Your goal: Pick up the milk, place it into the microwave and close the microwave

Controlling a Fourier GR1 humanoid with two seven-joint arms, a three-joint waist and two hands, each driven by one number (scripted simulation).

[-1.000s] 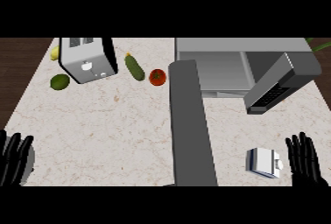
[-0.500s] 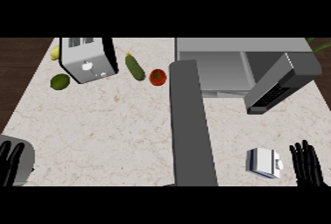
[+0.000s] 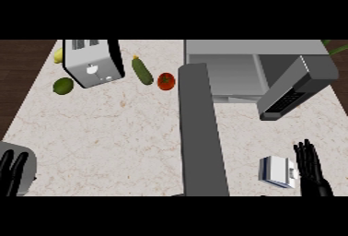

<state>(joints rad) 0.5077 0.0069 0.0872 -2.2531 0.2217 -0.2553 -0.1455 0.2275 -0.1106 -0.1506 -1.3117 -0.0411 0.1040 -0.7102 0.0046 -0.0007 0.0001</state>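
Observation:
The milk (image 3: 277,171) is a small white carton lying on the counter at the lower right. My right hand (image 3: 312,168) stands just right of it, fingers straight and pointing up, open, with a narrow gap between them. The microwave (image 3: 253,69) sits at the top right with its door (image 3: 297,88) swung open toward me and its grey cavity showing. My left hand (image 3: 12,172) shows at the lower left edge, fingers straight, open, with a grey object on the counter behind it.
The microwave door, a tall grey upright panel (image 3: 202,133), runs down the counter's middle, between the hands. At the back left stand a toaster (image 3: 92,61), a cucumber (image 3: 142,71), a tomato (image 3: 166,81), a lime (image 3: 62,85) and a lemon (image 3: 58,56).
The left hand has sunk toward the lower edge. The right hand has drifted left, closer to the milk carton. The carton and microwave door have not moved.

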